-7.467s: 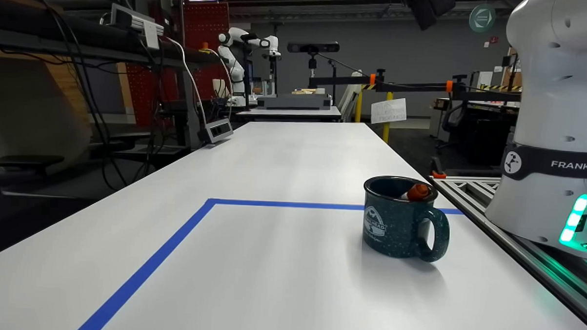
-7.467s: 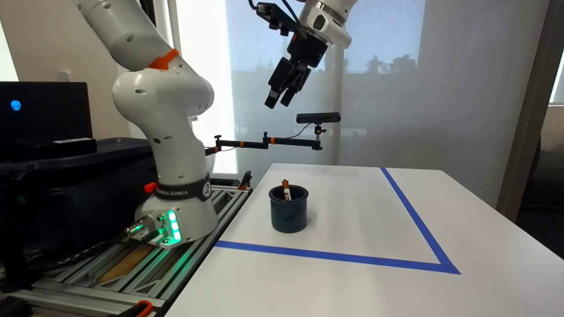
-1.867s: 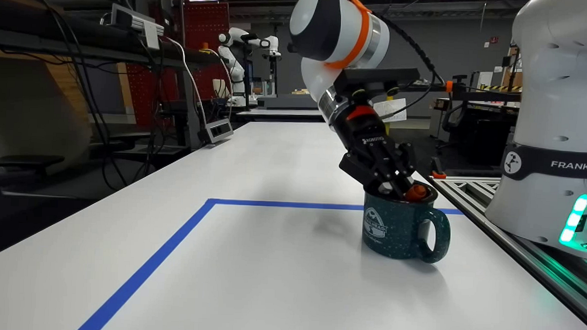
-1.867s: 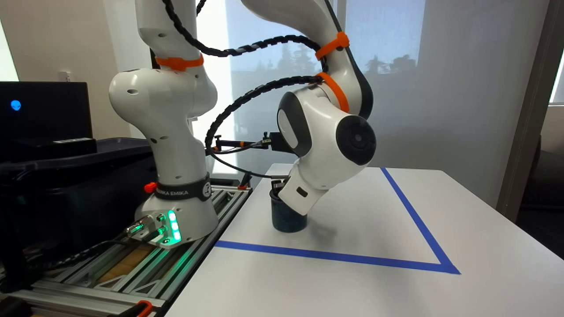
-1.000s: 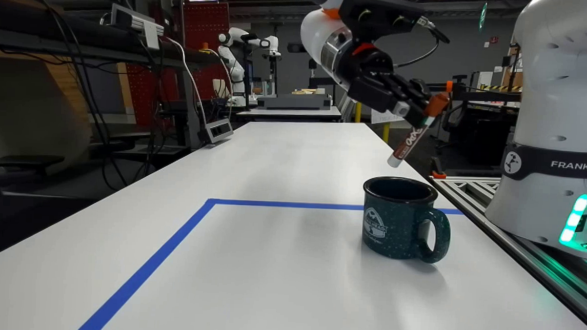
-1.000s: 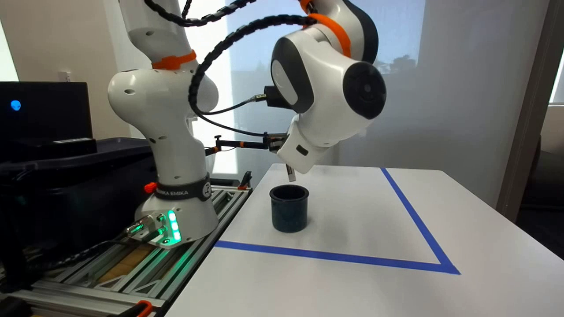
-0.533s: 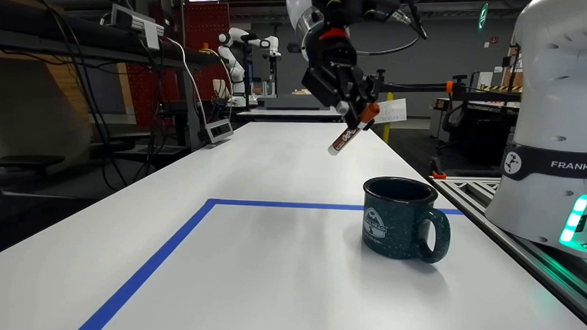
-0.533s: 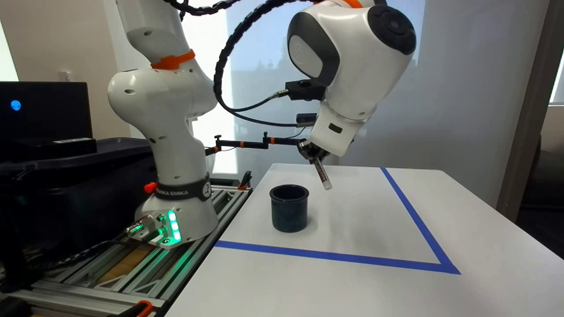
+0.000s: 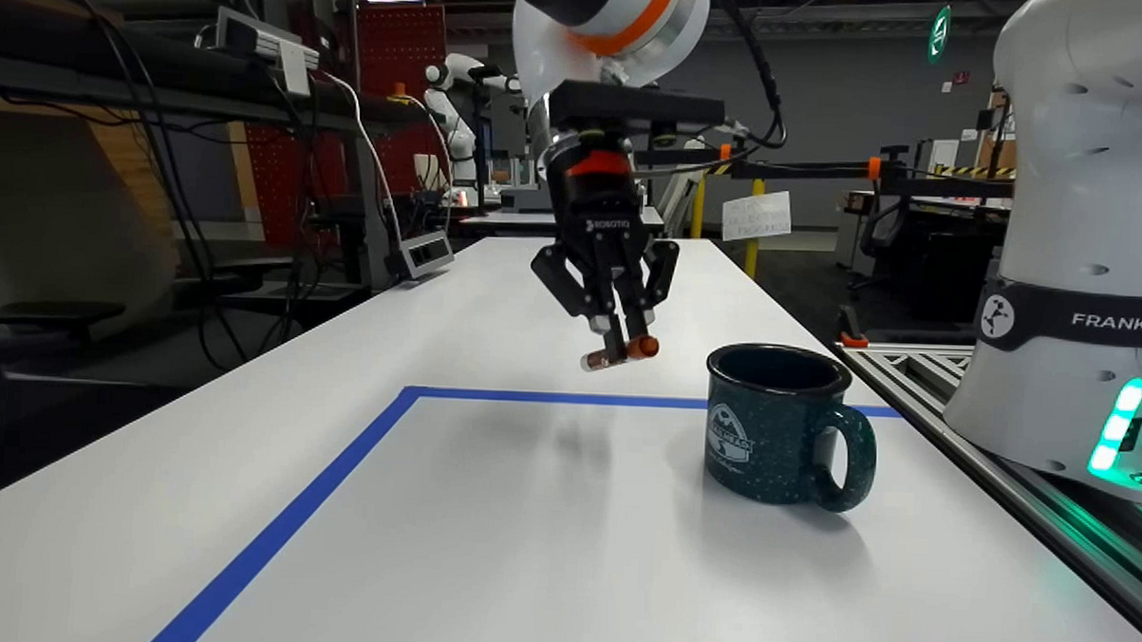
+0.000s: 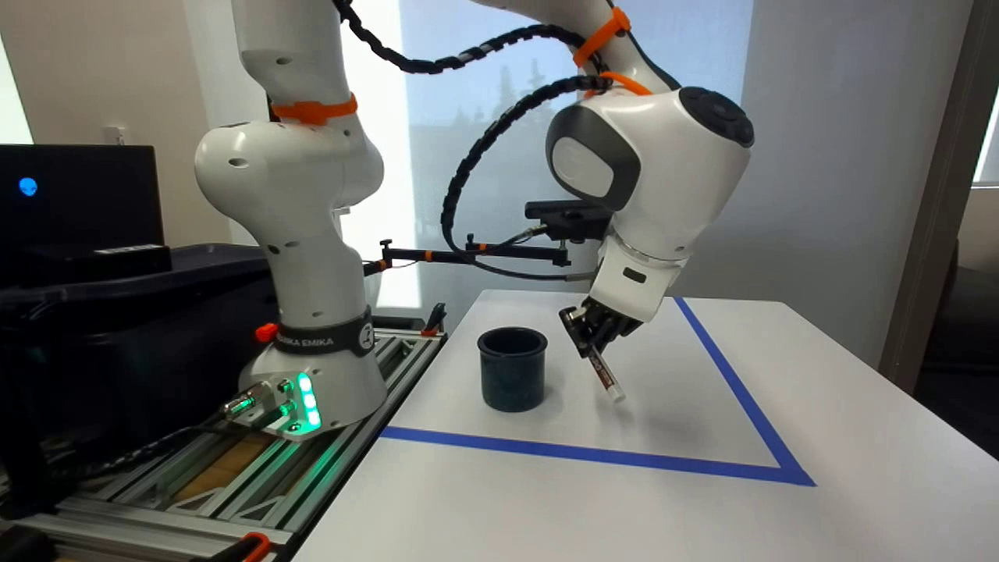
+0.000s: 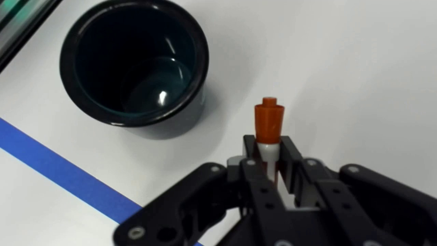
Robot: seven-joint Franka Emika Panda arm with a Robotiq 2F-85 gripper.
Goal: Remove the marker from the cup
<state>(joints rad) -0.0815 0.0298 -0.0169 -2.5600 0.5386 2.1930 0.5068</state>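
Note:
Beside the cup, a short distance above the white table, my gripper (image 9: 629,340) is shut on the marker (image 11: 269,124). Its fingers (image 11: 288,150) pinch the pen just below the orange-red cap. In an exterior view the marker (image 10: 606,378) slants downward, its pale end lowest and apart from the table. The dark teal cup (image 9: 766,451) stands upright, handle toward the robot base side. Looking down in the wrist view, I see nothing inside the cup (image 11: 66,61). The far part of the pen is hidden behind a finger in that view.
Blue tape (image 10: 593,455) marks out an area on the white table (image 9: 382,561), with the cup inside it. The robot's base (image 10: 312,382) stands on a metal rail frame along one table edge. A camera on a black bar (image 9: 785,167) is beyond the table's side.
The marker stood in the cup before; my gripper took hold of it and lifted it out. Over the last second it moved sideways from the cup and lowered toward the table. The cup stayed put.

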